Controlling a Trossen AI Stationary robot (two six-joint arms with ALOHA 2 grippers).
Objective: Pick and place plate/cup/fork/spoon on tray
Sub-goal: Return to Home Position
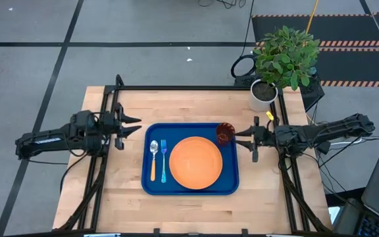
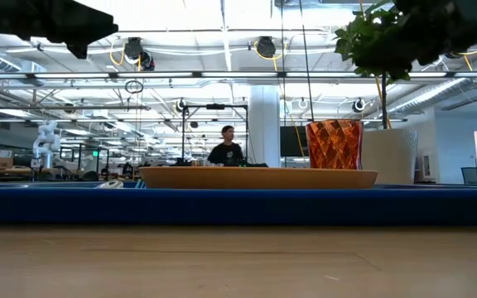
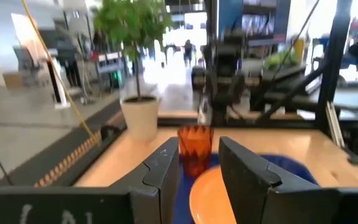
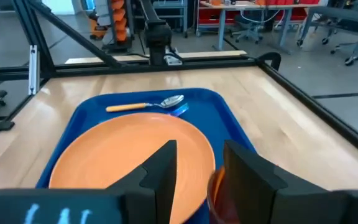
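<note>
Left gripper (image 1: 133,125) hangs over the bare counter (image 1: 120,197) just off the left rim of the tray (image 1: 189,191), fingers spread, nothing between them; it stands apart from the tableware, so risk on this side looks low.

On the tray, left end: spoon (image 1: 153,158) and fork (image 1: 164,161) lie side by side, parallel; plate (image 1: 195,162) sits in the middle, inside the rim; cup (image 1: 224,133) stands upright in the right-hand corner on the plant's side, just beside the plate's edge. All four items appear placed (only the retreat to home seems left).

Right gripper (image 1: 243,139) hangs just beside the tray's right rim, near the cup, fingers spread and empty; this is the weak point. Judgement: if this arm swings sideways or dips before pulling away, a finger could clip the cup and tip it, or catch the rim and shift the tray; a straight pull-back should avoid both.

White plant pot (image 1: 263,93) stands near the right arm; a wide sweep could brush the leaves.
</note>
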